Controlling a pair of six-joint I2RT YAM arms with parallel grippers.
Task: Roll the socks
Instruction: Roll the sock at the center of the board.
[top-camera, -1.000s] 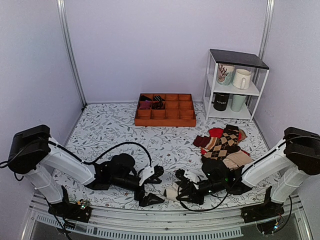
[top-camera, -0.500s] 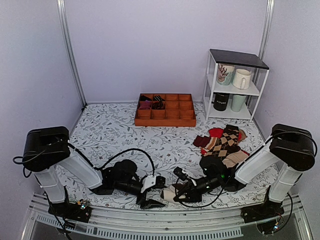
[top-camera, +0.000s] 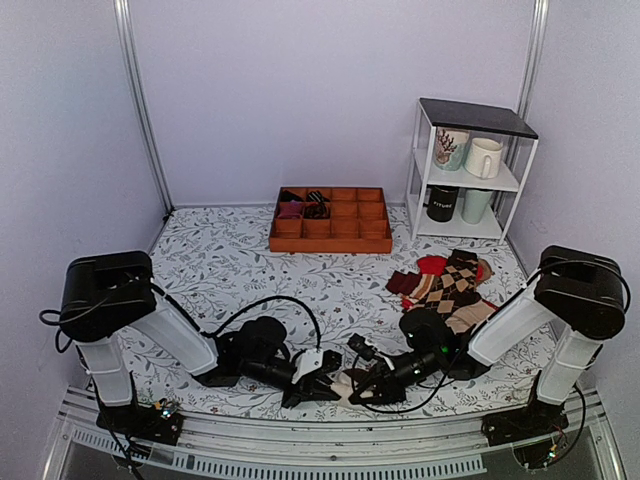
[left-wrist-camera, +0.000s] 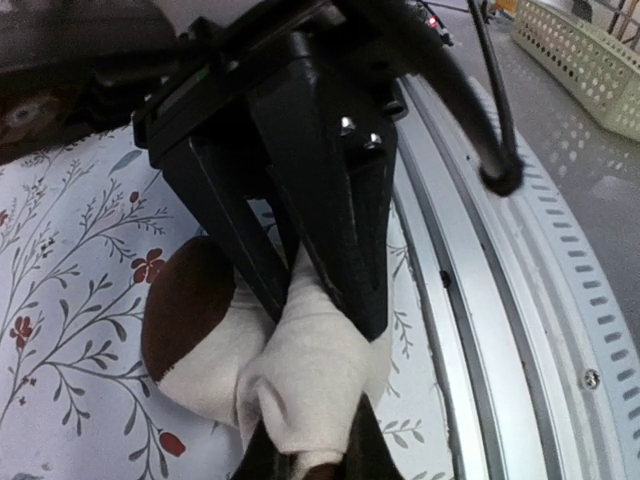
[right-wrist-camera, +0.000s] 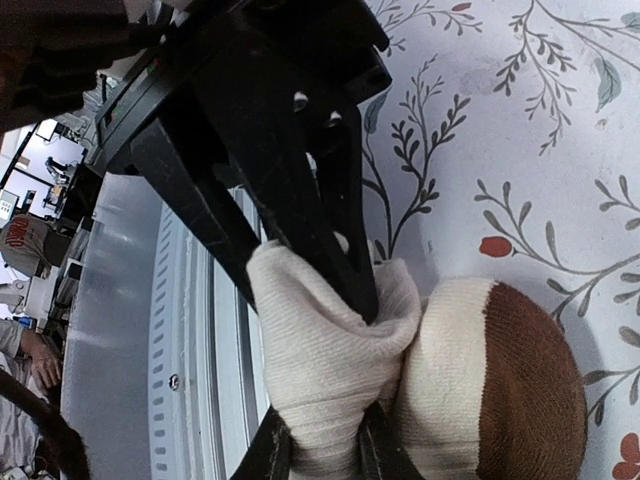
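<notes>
The socks (top-camera: 345, 386) lie bunched at the table's front edge, cream-white with a dark brown toe (left-wrist-camera: 185, 300). My left gripper (top-camera: 322, 374) reaches them from the left and is shut on a cream fold (left-wrist-camera: 310, 370). My right gripper (top-camera: 366, 386) comes from the right and is also shut on the cream fabric (right-wrist-camera: 320, 370). The two grippers meet tip to tip on the same bundle. In the right wrist view the brown toe (right-wrist-camera: 530, 385) bulges beside my fingers. In each wrist view, the other arm's black fingers (left-wrist-camera: 335, 200) (right-wrist-camera: 310, 200) come down from above and hide part of the sock.
A pile of argyle and tan socks (top-camera: 447, 285) lies behind the right arm. A wooden compartment tray (top-camera: 330, 235) stands at the back, with a white shelf of mugs (top-camera: 470, 170) to its right. The metal rail (top-camera: 330, 445) runs just in front of the socks.
My left gripper slid right to the socks and went from wide open to shut on the cream fabric. The right gripper stayed shut on them and shifted slightly left.
</notes>
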